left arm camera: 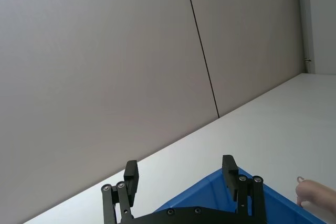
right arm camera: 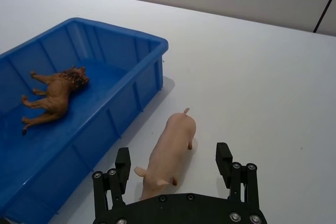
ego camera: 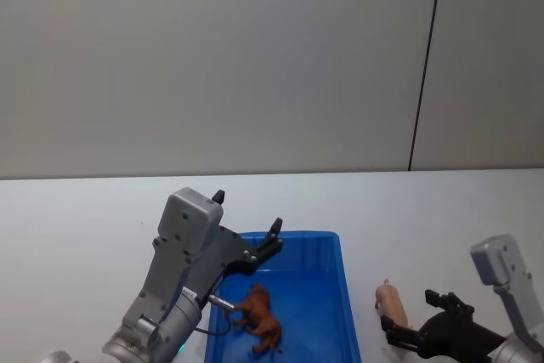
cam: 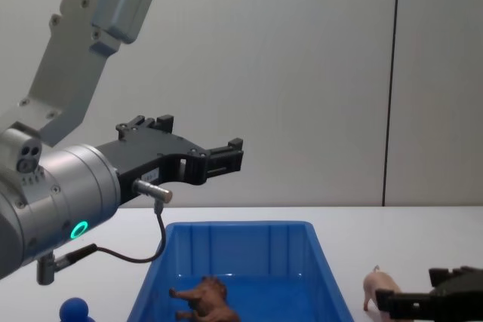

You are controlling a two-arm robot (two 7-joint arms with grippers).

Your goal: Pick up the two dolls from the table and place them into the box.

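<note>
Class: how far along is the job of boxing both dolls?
Done: the lion lies in the box. In hand: the open right gripper is lined up on the pig, which stands on the table beside the box. To do: grasp, lift, drop in. The open left gripper hangs above the box.

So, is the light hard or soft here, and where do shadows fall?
Soft, it seems. Right wrist view: the pig, by the open right gripper, throws a faint shadow on the table, and the box a pale one along its wall. Head view: no glare on the table; the left gripper hangs over the box. Chest view: a green ring glows on the left arm.
</note>
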